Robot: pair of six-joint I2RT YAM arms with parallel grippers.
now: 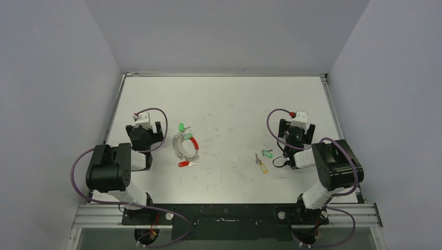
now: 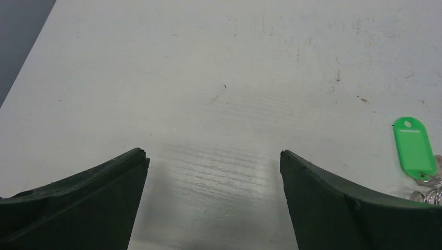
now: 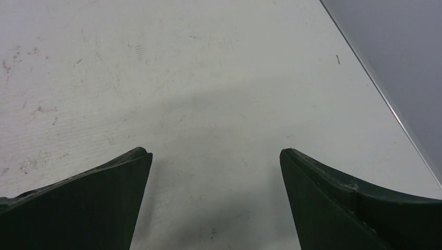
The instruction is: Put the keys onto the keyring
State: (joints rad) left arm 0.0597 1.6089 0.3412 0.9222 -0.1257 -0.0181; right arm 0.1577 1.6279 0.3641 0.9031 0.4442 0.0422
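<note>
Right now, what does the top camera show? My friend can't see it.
A silvery keyring lies on a white table by the left pincer, two green keys and a red key at its edge. Another green key and a yellow key lie by the right pincer. Both pincers are open.

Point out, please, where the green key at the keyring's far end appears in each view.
Top external: green key left of centre, just beyond the keyring.
Left wrist: at the right edge, just below mid-height.
Right wrist: not in it.
Shared landmark: the keyring's silvery coil beside the key.
</note>
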